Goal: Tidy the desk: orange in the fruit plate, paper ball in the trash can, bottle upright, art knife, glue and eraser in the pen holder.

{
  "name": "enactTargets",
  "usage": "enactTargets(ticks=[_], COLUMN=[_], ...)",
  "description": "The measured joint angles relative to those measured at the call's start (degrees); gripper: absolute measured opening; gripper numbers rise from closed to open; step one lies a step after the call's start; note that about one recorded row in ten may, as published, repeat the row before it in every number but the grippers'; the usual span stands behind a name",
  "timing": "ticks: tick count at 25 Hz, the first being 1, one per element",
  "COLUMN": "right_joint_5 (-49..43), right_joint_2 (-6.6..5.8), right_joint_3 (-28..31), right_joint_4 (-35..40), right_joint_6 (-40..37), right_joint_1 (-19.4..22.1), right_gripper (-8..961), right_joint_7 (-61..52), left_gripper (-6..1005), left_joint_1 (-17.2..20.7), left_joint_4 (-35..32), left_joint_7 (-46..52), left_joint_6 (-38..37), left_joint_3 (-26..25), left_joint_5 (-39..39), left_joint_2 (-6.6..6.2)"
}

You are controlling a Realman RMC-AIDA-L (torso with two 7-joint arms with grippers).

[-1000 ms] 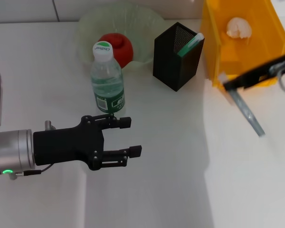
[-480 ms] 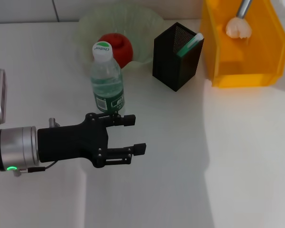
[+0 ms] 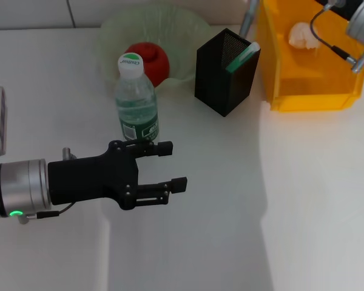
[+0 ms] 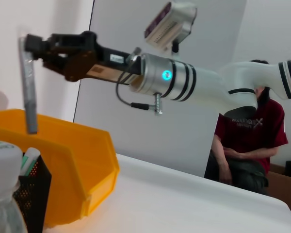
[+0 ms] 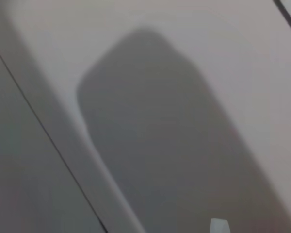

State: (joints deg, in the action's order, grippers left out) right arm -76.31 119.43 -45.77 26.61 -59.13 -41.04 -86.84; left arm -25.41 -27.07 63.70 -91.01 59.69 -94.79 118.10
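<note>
My right gripper [image 4: 28,44] is shut on the grey art knife [image 4: 29,97], which hangs blade down above the black mesh pen holder [image 3: 225,73]. In the head view only the knife's end [image 3: 249,17] shows, behind the holder. A green and white stick [image 3: 242,56] leans inside the holder. The water bottle [image 3: 136,100] stands upright. The orange [image 3: 151,59] lies in the green fruit plate [image 3: 191,30]. The paper ball [image 3: 303,35] lies in the yellow bin [image 3: 309,91]. My left gripper [image 3: 171,163] is open and empty just in front of the bottle. The eraser is not visible.
The right arm's wrist [image 3: 363,21] reaches in over the bin from the top right corner. A person in a red shirt [image 4: 247,141] sits beyond the table in the left wrist view. The right wrist view shows only a grey surface.
The right arm has carried the knife from the table right of the bin, up over the bin and leftward to above the pen holder. The left gripper has shifted slightly away from me.
</note>
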Motion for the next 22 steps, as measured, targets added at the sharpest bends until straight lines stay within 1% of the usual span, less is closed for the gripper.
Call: enactTargets(ticks=[2, 5, 8, 11, 16, 19, 22], right_joint_5=[0.07, 0.14, 0.18, 0.21, 0.26, 0.47, 1.32], right_joint_2=[0.04, 0.07, 0.13, 0.13, 0.08, 0.06, 0.02], right_joint_3=[-1.68, -2.83, -2.84, -2.84, -2.73, -2.24, -2.14], right_joint_4=[-1.89, -4.23, -5.56, -5.71, -2.97, 1.15, 7.76], right_joint_6=[3.86, 6.94, 7.30, 6.81, 1.97, -4.98, -15.31], right_joint_1=[-1.86, -4.15, -5.35, -5.30, -2.45, 0.82, 6.47], right_gripper=[120, 117, 113, 110, 301, 436, 582], right_joint_7=[0.61, 2.74, 4.09, 4.16, 3.96, 3.07, 2.62], left_gripper=[765, 765, 765, 765, 765, 765, 765], left_joint_1=[0.14, 0.39, 0.43, 0.44, 0.34, 0.17, 0.07], left_joint_4=[0.05, 0.11, 0.16, 0.16, 0.00, -0.12, -0.21], left_joint_7=[0.01, -0.10, -0.16, -0.16, -0.17, 0.02, 0.11], left_joint_6=[0.00, 0.17, 0.26, 0.28, 0.02, -0.08, -0.44], left_joint_3=[-0.01, -0.02, -0.04, -0.32, -0.87, -0.99, -1.48], left_joint_5=[0.03, 0.14, 0.15, 0.15, 0.15, 0.14, 0.13], left_joint_2=[0.01, 0.02, 0.02, 0.02, 0.01, 0.01, -0.03])
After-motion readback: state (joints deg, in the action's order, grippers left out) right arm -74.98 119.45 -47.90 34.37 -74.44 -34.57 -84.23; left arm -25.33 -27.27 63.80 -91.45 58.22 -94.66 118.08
